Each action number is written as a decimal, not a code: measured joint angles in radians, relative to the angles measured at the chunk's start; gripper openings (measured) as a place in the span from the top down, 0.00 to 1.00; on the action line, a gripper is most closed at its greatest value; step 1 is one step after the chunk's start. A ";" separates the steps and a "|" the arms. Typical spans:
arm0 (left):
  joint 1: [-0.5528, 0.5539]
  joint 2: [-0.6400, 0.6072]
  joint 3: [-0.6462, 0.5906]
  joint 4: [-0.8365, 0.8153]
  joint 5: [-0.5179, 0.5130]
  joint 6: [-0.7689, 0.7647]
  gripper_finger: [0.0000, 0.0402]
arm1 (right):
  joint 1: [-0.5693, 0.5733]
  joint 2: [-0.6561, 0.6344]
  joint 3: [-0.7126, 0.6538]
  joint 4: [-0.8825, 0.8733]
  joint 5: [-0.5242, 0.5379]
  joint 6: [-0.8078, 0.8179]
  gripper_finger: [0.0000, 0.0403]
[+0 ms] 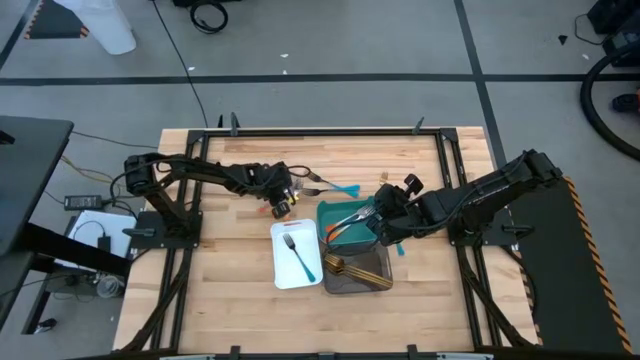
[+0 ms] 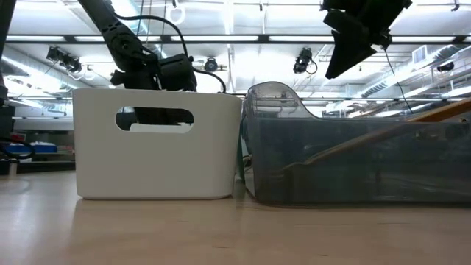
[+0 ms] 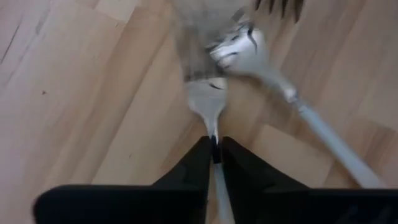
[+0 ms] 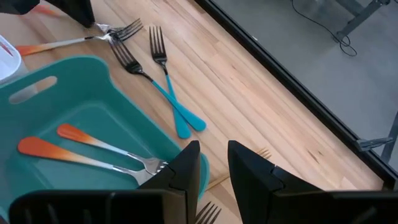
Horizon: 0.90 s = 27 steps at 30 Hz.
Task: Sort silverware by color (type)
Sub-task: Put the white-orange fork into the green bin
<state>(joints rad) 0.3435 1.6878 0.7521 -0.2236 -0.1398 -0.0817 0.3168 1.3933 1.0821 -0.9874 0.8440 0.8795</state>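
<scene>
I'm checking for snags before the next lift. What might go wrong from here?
1. The left end effector is shut on a fork at its thin neck, and a second fork overlaps its head. Lifting may drag the second fork along.
2. With so narrow a grip, the fork may swivel.
3. The right end effector hovers open over the teal tray, so the arms may crowd each other near the trays.

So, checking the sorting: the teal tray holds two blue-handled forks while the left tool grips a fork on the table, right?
Not quite. The right wrist view shows the two forks in the teal tray have orange handles, not blue. The left tool does grip a fork on the table.
</scene>
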 joint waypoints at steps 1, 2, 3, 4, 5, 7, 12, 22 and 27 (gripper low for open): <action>0.007 -0.001 0.000 -0.010 0.000 0.010 0.91 | 0.000 0.000 0.000 0.000 0.000 0.000 0.77; 0.014 -0.002 0.000 -0.022 0.000 0.016 0.93 | 0.000 0.000 0.000 0.000 0.000 0.000 0.77; 0.021 -0.003 0.000 -0.032 -0.001 0.022 0.95 | 0.000 0.000 0.000 0.000 0.000 0.000 0.77; 0.027 -0.004 0.000 -0.041 -0.001 0.032 0.96 | 0.000 0.000 0.000 0.000 0.000 0.000 0.77; 0.033 -0.004 0.000 -0.048 -0.002 0.041 0.97 | 0.000 0.000 0.000 0.000 0.000 0.000 0.77; 0.043 -0.009 0.000 -0.064 -0.008 0.050 0.98 | 0.000 0.000 0.000 0.000 0.000 0.000 0.77; 0.058 -0.052 -0.007 -0.117 -0.030 0.068 0.96 | 0.000 0.000 0.000 0.007 -0.006 0.000 0.77; 0.058 -0.178 -0.010 -0.181 -0.027 0.071 0.96 | 0.000 0.000 0.000 0.033 -0.010 -0.025 0.77; 0.051 -0.212 -0.009 -0.173 -0.024 0.065 0.96 | 0.000 0.000 0.000 0.052 -0.028 -0.045 0.77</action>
<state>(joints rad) 0.3947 1.4755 0.7427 -0.3965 -0.1634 -0.0165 0.3168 1.3937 1.0821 -0.9352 0.8162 0.8345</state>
